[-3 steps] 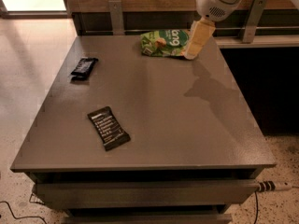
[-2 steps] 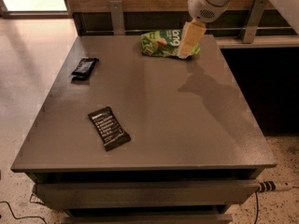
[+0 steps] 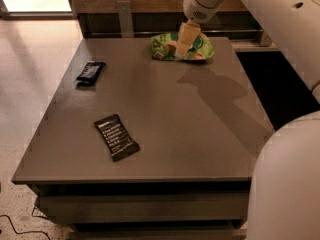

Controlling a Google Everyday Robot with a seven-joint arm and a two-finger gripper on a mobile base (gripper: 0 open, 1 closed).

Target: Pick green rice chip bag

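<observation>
The green rice chip bag (image 3: 204, 48) lies crinkled at the far edge of the grey table (image 3: 180, 119), right of the middle. My gripper (image 3: 183, 48) hangs from the white arm (image 3: 250, 6) and points down onto the middle of the bag. It covers part of the bag's print, but it does not touch the bag.
Two flat black bar wrappers lie on the table: one at the far left (image 3: 90, 72), one near the front left (image 3: 116, 137). A wooden wall with a metal bracket (image 3: 125, 18) stands behind the table. My white body (image 3: 290, 184) fills the lower right.
My gripper has moved left, from the right end of the green bag to over its middle. The bars have not moved.
</observation>
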